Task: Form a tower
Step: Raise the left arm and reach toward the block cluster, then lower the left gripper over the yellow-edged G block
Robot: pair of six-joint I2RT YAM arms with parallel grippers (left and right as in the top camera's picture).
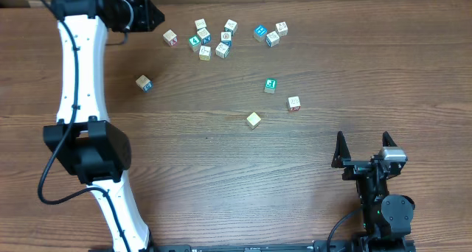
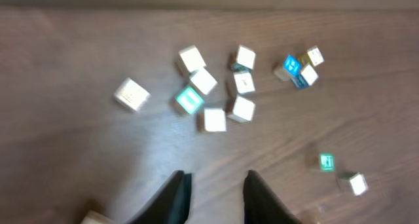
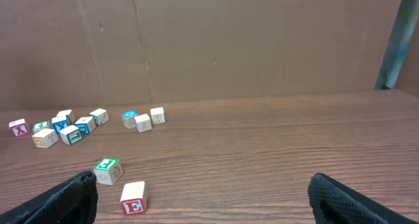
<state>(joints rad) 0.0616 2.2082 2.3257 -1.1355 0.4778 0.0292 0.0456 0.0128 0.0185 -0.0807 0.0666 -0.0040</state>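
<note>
All cubes (image 1: 222, 50) lie single on table (image 1: 221, 186) | left tool (image 2: 216, 179) narrow | right tool (image 3: 201, 182) wide

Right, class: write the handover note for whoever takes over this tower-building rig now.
Left gripper: shut, empty, near the far cluster of cubes.
Right gripper: open, empty, at the near edge of the table.
Cubes: all loose and single on the table, none stacked.
Done: nothing, no tower yet.
Left: choose a base cube, stack others on it.
</note>
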